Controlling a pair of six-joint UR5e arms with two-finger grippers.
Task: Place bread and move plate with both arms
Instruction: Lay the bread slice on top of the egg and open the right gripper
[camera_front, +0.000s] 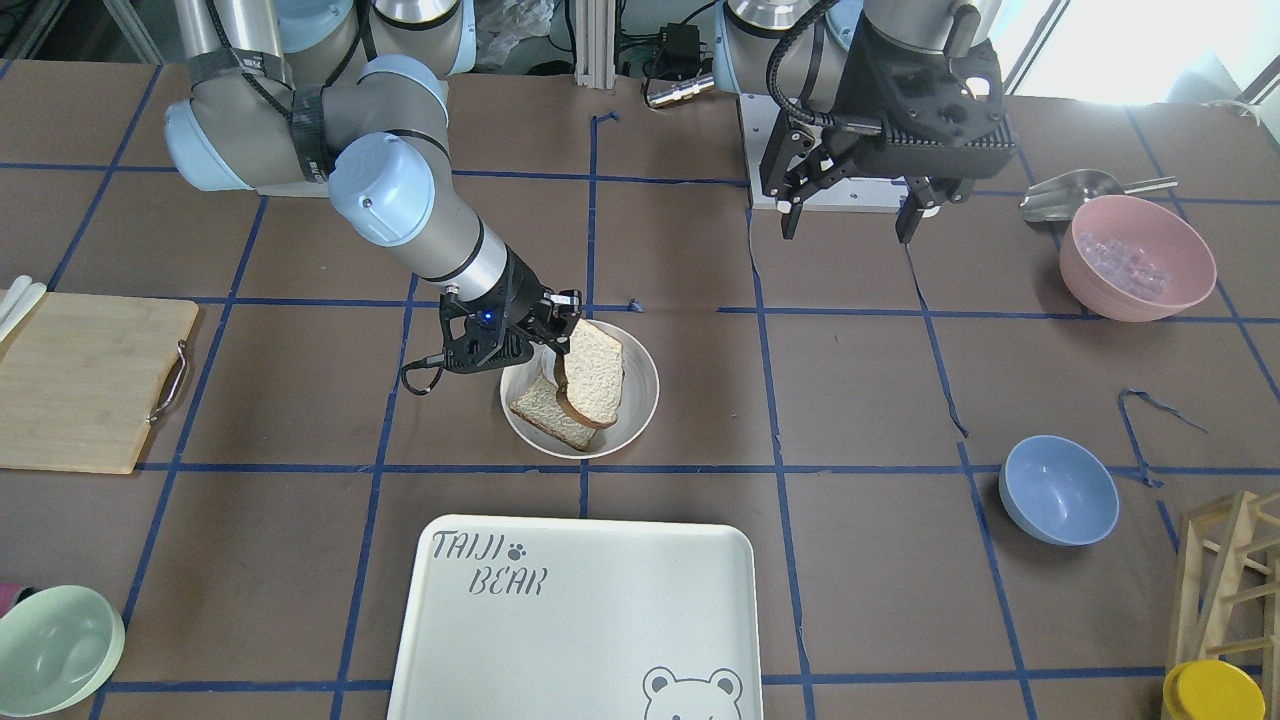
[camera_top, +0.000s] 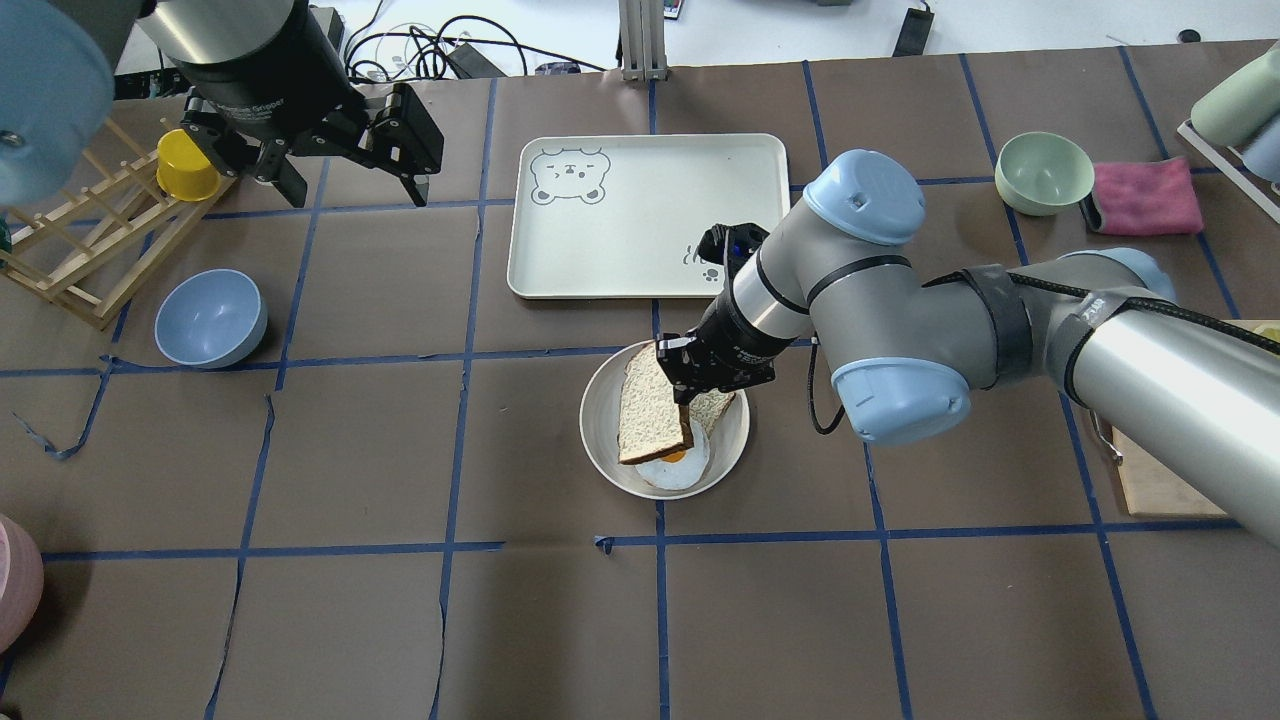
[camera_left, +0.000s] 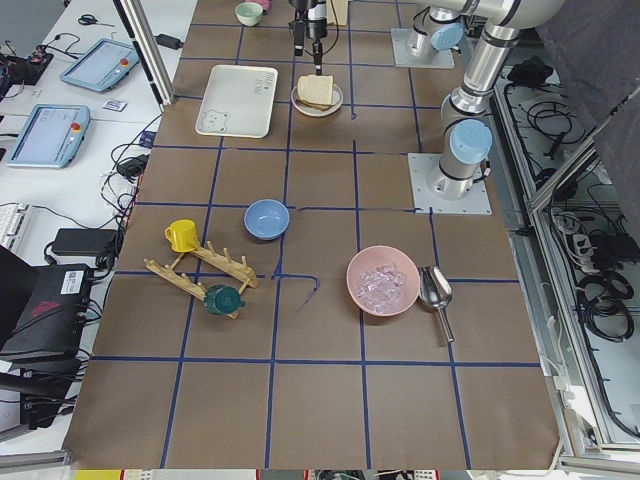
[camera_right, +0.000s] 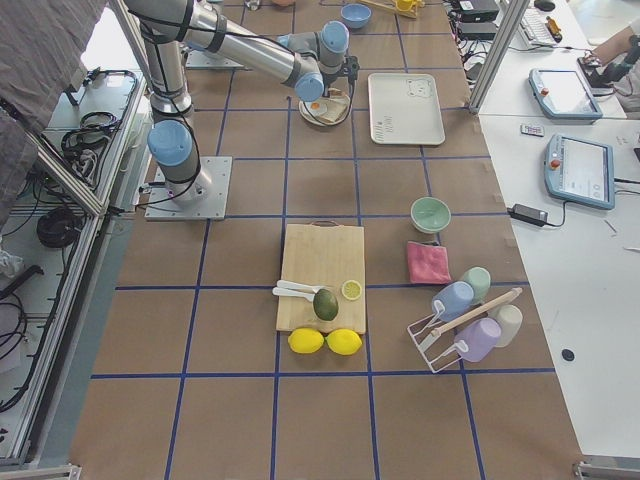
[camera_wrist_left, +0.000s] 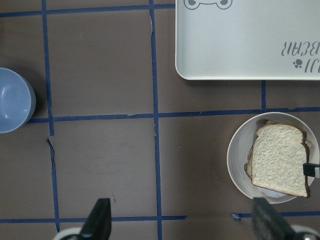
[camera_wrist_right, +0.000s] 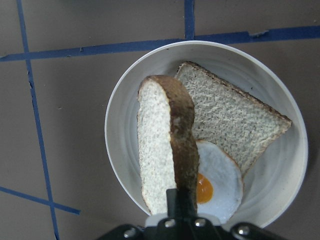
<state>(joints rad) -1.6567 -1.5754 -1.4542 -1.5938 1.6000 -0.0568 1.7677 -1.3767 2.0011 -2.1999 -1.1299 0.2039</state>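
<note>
The bread (camera_front: 592, 372) is a pale slice with a rounded top. It is pinched at one edge by my right gripper (camera_front: 560, 335) and held tilted over the plate (camera_front: 640, 400). It also shows in the overhead view (camera_top: 650, 410) and, nearly edge-on, in the right wrist view (camera_wrist_right: 157, 160). On the plate (camera_wrist_right: 125, 115) lie a smaller, tanner slice (camera_wrist_right: 225, 115) and a fried egg (camera_wrist_right: 215, 180) under the held bread. My left gripper (camera_front: 850, 228) is open and empty, high above the table and well away from the plate (camera_wrist_left: 237, 150).
The TAIJI BEAR tray (camera_top: 640, 215) lies just beyond the plate. A blue bowl (camera_top: 210, 318), a wooden rack (camera_top: 80, 250) and a pink bowl (camera_front: 1137, 258) are on my left side. A green bowl (camera_top: 1043, 172) and a cutting board (camera_front: 85, 380) are on my right.
</note>
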